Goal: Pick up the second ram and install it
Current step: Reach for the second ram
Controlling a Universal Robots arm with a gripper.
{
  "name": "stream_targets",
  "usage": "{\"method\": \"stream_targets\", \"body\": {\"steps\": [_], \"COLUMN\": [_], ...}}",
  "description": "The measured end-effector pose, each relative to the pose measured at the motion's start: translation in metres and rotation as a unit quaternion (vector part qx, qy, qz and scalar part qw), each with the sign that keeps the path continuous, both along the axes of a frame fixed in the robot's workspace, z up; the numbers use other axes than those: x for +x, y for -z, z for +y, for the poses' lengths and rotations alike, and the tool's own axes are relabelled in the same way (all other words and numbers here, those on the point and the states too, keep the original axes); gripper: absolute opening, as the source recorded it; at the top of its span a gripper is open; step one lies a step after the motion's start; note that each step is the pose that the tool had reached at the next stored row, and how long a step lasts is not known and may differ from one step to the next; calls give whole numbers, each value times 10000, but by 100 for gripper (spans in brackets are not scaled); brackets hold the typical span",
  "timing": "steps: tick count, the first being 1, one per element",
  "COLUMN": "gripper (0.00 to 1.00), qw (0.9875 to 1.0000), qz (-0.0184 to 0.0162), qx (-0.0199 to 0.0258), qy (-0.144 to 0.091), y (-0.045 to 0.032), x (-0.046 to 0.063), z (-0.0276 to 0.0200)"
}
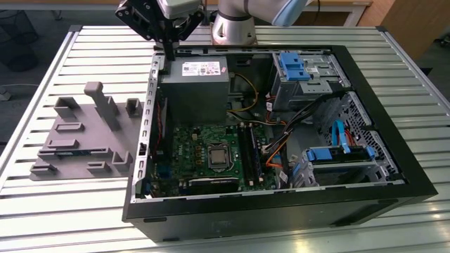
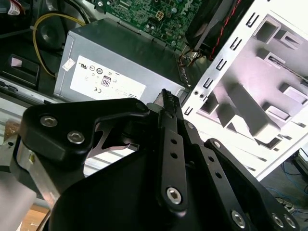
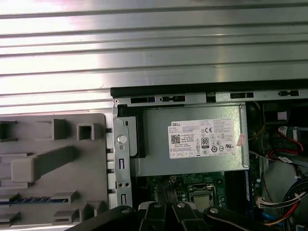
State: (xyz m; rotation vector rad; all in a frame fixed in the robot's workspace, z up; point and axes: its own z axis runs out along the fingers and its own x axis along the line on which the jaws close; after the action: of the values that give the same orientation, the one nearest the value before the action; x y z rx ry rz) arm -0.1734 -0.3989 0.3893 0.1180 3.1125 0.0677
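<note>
Jaws hang clenched and empty over the power supply [image 1: 193,87], for the ram [image 3: 29,198] sits slotted in its tray [image 1: 74,138]

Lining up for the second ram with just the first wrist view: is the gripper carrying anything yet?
Observer: No. In the second wrist view the gripper is shut, nothing between its fingers.
Operator: Where is it over the scene?
Observer: In the exterior view it hangs at the case's corner by the power supply, not over the fixture where the second ram lies.
Operator: And the board, past my frame?
Observer: Long memory slots run beside the processor socket, on the exterior view's right of it, orange cables close alongside.
</note>
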Motion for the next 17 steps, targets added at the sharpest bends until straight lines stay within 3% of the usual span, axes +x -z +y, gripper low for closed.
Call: {"method": "stream_targets", "body": {"steps": [17], "gripper": [11], "qw": [10000], "qz": [0], "qx": [0], "qy": [0], "y": [6], "x": [-63], "z": [0]}}
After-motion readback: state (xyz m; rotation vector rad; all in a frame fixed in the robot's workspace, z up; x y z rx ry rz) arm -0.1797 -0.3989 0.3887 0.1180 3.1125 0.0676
